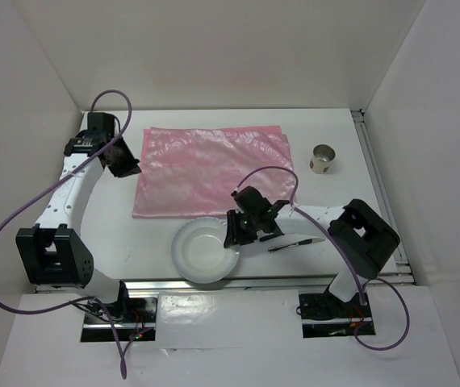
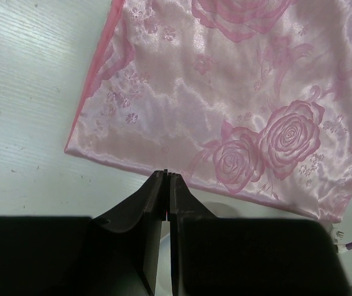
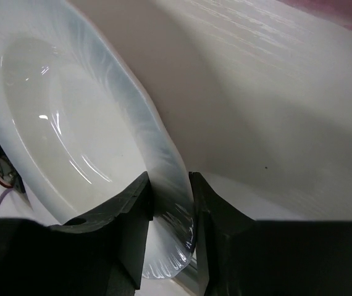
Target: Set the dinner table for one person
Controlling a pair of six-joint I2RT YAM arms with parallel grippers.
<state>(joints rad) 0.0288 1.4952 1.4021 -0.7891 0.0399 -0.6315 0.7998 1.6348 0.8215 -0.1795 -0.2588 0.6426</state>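
A white plate (image 1: pixel 204 251) lies on the dinner table (image 1: pixel 335 193) near its front edge, just below a pink rose-patterned cloth (image 1: pixel 214 169). My right gripper (image 1: pixel 234 234) is at the plate's right rim. In the right wrist view the plate (image 3: pixel 71 123) has its rim between my right gripper's (image 3: pixel 170 185) two fingers, which press on it from both sides. My left gripper (image 1: pixel 125 168) hovers by the cloth's left edge. In the left wrist view that gripper (image 2: pixel 166 174) is shut with nothing in it, just off the hem of the cloth (image 2: pixel 244 92).
A small metal cup (image 1: pixel 324 159) stands at the right, beyond the cloth. A dark-handled utensil (image 1: pixel 294 244) lies on the table under the right arm. Metal rails run along the table's front and right edges. White walls close in three sides.
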